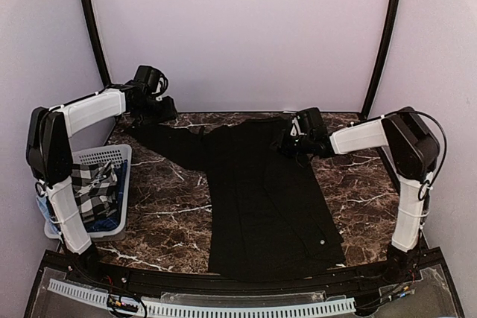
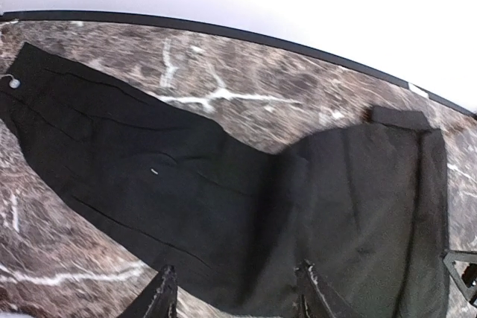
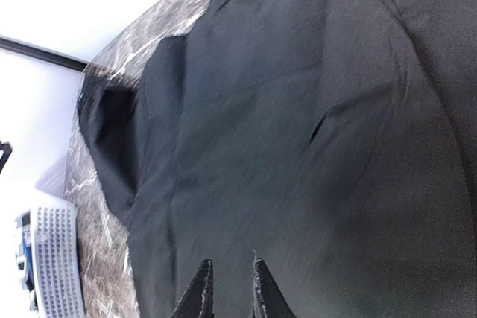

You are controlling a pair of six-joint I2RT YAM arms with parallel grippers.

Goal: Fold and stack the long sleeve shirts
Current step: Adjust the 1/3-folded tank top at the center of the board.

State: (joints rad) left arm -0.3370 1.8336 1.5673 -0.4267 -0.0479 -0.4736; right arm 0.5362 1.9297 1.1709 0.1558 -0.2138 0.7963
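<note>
Black long sleeve shirt point(image 1: 261, 199) spread flat on the marble table point(image 1: 168, 206), hem toward the arm bases. One sleeve point(image 2: 127, 161) is stretched toward the far left corner, which leaves the fold lines exposed. Left gripper point(image 2: 237, 297) stands over that sleeve with its jaws moderately wide and nothing between them, placed to take the cloth. Right gripper point(image 3: 229, 282) sits at the opposite shoulder, jaws narrow; whether they pinch a fold cannot be told from the blurred wrist view. White basket point(image 1: 104, 156) at left holds a checked garment point(image 1: 95, 184), probably awaiting its turn.

black long sleeve shirt point(image 1: 261, 199) lies flat on the table point(image 1: 164, 206), one sleeve stretched far left.
</note>
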